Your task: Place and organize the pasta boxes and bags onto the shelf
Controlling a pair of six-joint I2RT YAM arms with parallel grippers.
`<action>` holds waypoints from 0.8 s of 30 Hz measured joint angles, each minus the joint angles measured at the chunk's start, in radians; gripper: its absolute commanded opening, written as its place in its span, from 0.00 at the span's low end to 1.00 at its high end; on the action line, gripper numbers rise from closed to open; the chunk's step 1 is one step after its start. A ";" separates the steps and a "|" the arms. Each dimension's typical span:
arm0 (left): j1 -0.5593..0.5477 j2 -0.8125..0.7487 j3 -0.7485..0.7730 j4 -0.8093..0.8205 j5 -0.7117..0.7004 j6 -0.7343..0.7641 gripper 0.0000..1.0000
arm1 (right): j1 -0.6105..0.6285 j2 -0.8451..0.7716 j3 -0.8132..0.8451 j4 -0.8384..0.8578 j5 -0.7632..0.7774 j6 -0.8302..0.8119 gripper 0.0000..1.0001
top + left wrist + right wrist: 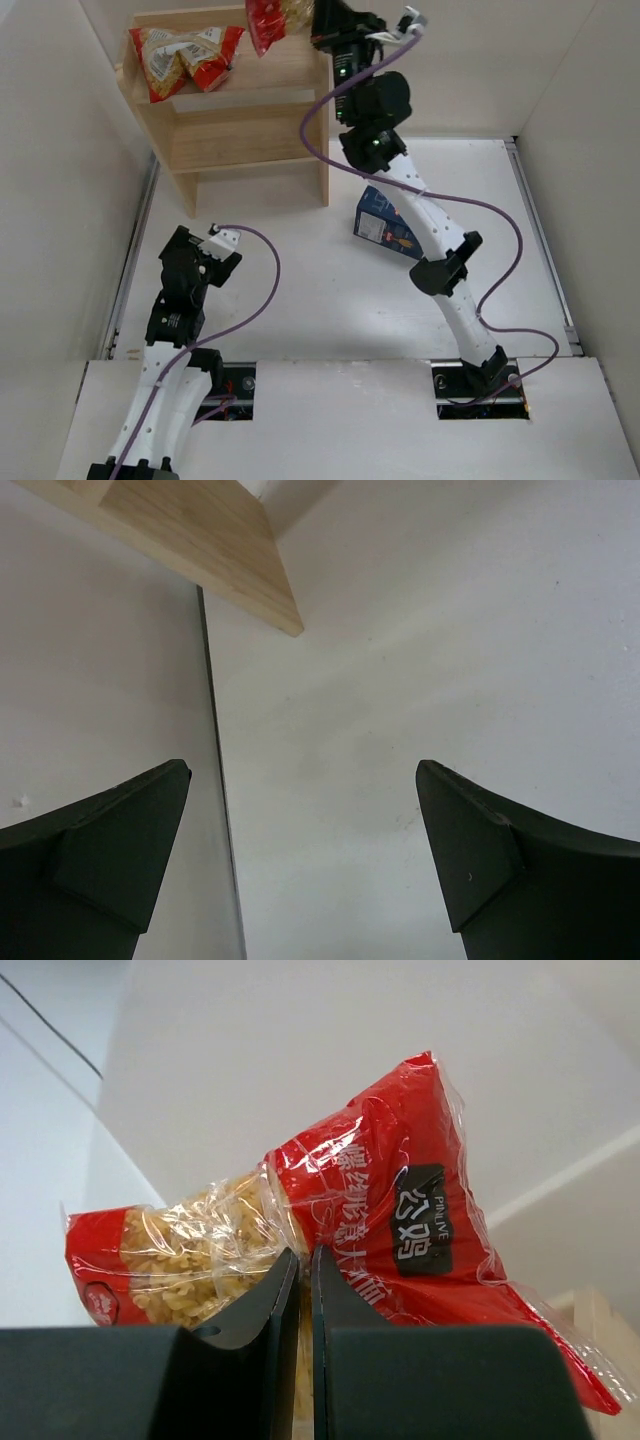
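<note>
Right arm [432,235] was stretched far forward and up, elbow nearly straight, wrist reaching over the top right corner of the shelf [250,110]. Right fingers [262,1310] were pressed together on a pasta bag [400,1220], pinching the clear plastic near its middle (only a sliver of gap showed between them). That pasta bag [265,22] hung at the shelf's top tier, right end, partly cut off by the frame edge; couldn't tell if it touched the wood. In the right wrist view its red end pointed up and right, the yellow pasta sagged left, and a bit of shelf wood showed at lower right.

Left arm [175,325] was folded back near its base, low over the bench [300,290] and in front of the shelf's left side. Left fingers [110,850] were spread wide apart, nothing between them, just bare bench and a shelf corner ahead.

Second bag [182,55] lay on the top tier, left end. Blue pasta box [383,222] sat on the bench right of the shelf, partly hidden under the right arm.
</note>
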 measured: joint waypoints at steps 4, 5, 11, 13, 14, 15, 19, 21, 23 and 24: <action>0.016 -0.023 -0.013 -0.009 0.000 -0.028 1.00 | -0.003 0.061 -0.058 -0.006 -0.069 0.065 0.00; 0.017 -0.025 -0.019 -0.011 0.000 -0.035 1.00 | -0.004 0.078 -0.061 -0.006 -0.086 0.066 0.00; 0.010 -0.021 -0.042 -0.035 0.000 -0.075 1.00 | 0.007 0.102 -0.067 -0.015 -0.133 0.024 0.00; 0.008 -0.014 -0.042 -0.038 0.002 -0.085 1.00 | 0.013 0.102 -0.066 -0.003 -0.117 0.016 0.00; 0.008 -0.012 -0.042 -0.038 0.002 -0.091 1.00 | 0.016 0.102 -0.066 -0.003 -0.101 0.016 0.00; 0.008 -0.009 -0.042 -0.038 0.002 -0.096 1.00 | 0.018 0.105 -0.066 -0.002 -0.082 0.017 0.01; 0.004 -0.006 -0.042 -0.046 0.005 -0.114 1.00 | 0.018 0.127 -0.064 0.024 -0.013 0.080 0.04; 0.004 -0.006 -0.042 -0.053 0.005 -0.122 1.00 | 0.018 0.141 -0.061 0.037 0.005 0.129 0.11; 0.004 -0.007 -0.042 -0.058 0.005 -0.128 1.00 | 0.018 0.154 -0.061 0.051 0.013 0.167 0.17; 0.004 -0.007 -0.042 -0.059 0.005 -0.130 1.00 | 0.018 0.159 -0.060 0.055 0.014 0.179 0.20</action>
